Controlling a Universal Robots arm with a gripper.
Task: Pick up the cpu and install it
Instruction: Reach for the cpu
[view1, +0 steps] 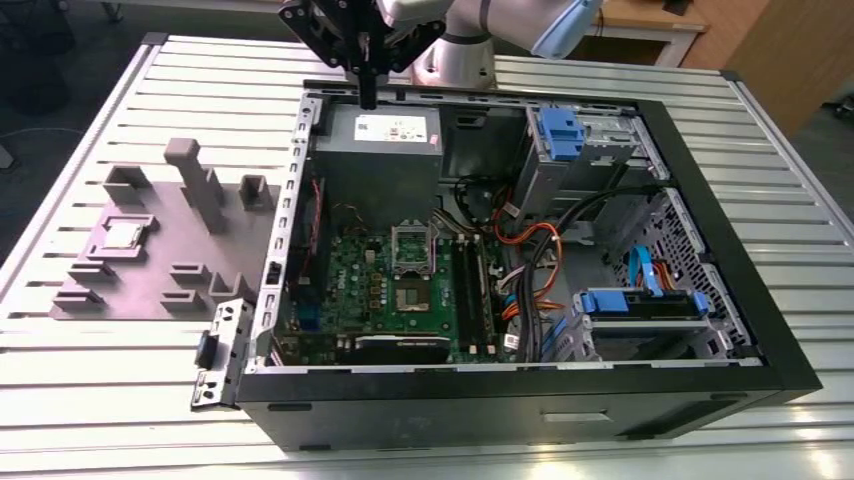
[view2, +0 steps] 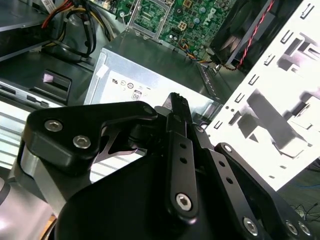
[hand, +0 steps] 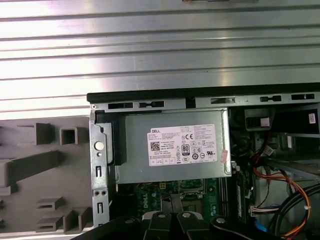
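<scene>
Overhead, tool (view1: 367, 100) hangs over case (view1: 534, 410) rim; cpu (view1: 123, 233) well apart.

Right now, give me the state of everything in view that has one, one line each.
computer case: lying on its side, panel off, interior open.
power supply: mounted inside the computer case.
gripper: shut, empty, above the power supply.
cpu: lying flat in the grey holder outside the computer case, not picked up.
socket frame: appears swung open.
</scene>
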